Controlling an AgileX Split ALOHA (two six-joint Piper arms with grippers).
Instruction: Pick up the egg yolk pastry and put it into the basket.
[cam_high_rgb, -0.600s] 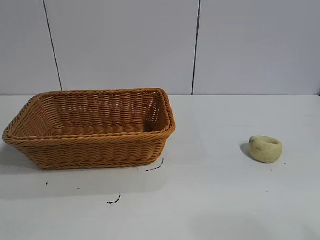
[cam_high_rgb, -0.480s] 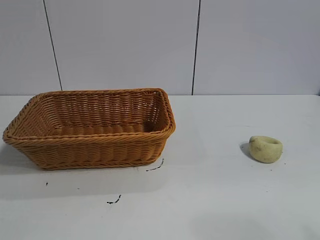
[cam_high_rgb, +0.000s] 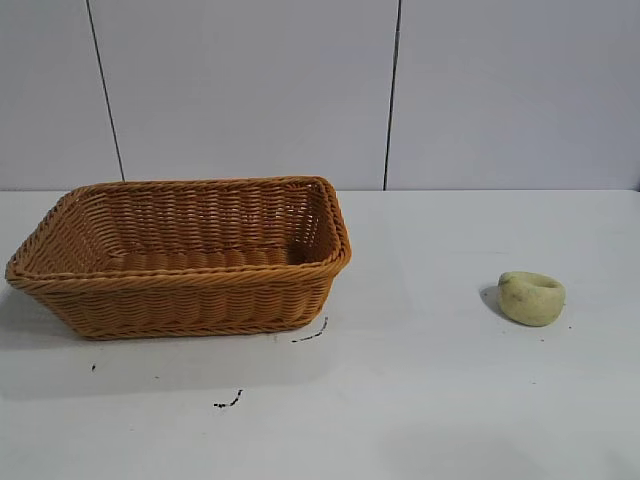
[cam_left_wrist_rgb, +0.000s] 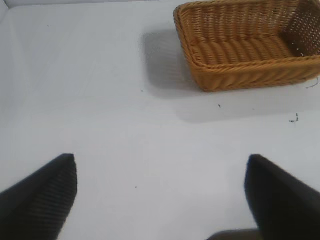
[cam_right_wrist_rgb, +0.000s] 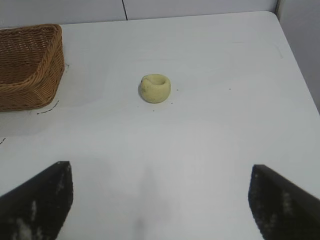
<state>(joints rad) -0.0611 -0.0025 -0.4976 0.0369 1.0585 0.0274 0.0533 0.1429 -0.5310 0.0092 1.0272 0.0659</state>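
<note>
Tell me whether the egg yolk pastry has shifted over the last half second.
No. The egg yolk pastry sits at the same spot on the table, equally far right of the basket in the exterior view.

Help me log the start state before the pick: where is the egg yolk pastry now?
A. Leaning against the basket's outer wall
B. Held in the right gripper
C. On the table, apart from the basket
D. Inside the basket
C. The egg yolk pastry sits on the bare table, well clear of the basket, and the open right gripper holds nothing.
</note>
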